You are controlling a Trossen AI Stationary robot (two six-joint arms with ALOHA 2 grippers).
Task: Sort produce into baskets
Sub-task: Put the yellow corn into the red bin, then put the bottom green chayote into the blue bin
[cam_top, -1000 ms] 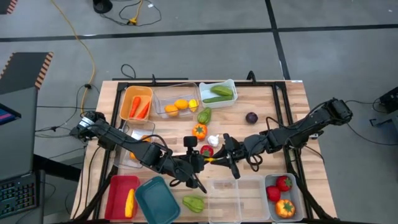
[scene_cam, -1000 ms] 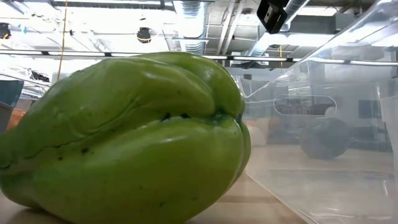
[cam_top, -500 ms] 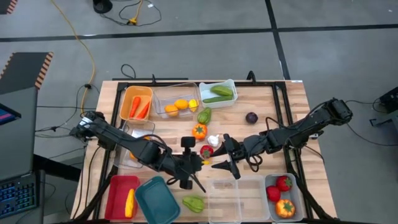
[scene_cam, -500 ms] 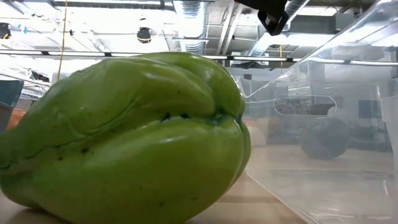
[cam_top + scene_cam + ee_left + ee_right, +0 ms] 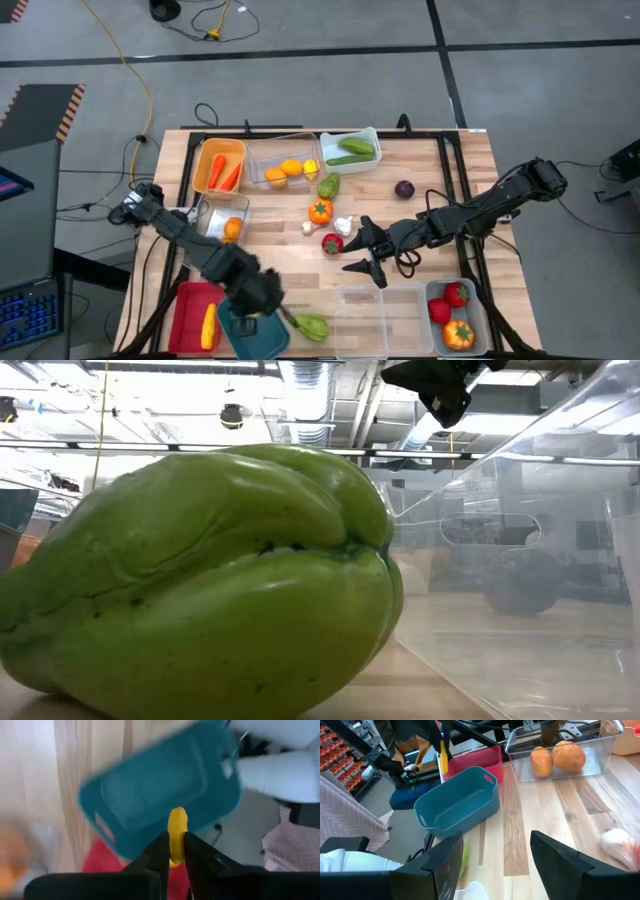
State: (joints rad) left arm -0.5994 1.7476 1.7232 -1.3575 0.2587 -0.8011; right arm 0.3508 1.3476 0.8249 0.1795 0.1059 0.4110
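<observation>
My left gripper (image 5: 255,310) hangs over the teal basket (image 5: 250,328) at the table's near left, shut on a long yellow piece of produce (image 5: 177,827). That piece also shows in the right wrist view (image 5: 441,757), above the teal basket (image 5: 457,802). My right gripper (image 5: 358,252) stands open near the table's middle, fingers spread (image 5: 492,865), nothing between them. A green chayote (image 5: 312,326) lies on the table beside the teal basket and fills the low view (image 5: 200,580). My left gripper pinches the yellow piece between its two fingers, on the end nearest the gripper (image 5: 175,852). The other end sticks out past the fingertips. The fingers come from above, pointing steeply down. The piece hangs upright, lifted clear above the teal basket.
A red basket (image 5: 188,305) with a yellow piece stands left of the teal one. Clear baskets (image 5: 378,315), a grey one with tomatoes (image 5: 455,318), orange (image 5: 220,167) and white (image 5: 350,150) baskets line the edges. An orange pepper (image 5: 320,211), garlic (image 5: 343,226) and a purple fruit (image 5: 404,189) lie loose.
My left gripper, which met my right gripper at the table's middle, has swung toward the near left edge with the yellow piece, tipping to point down over the teal basket. My right gripper has opened and stayed in place.
</observation>
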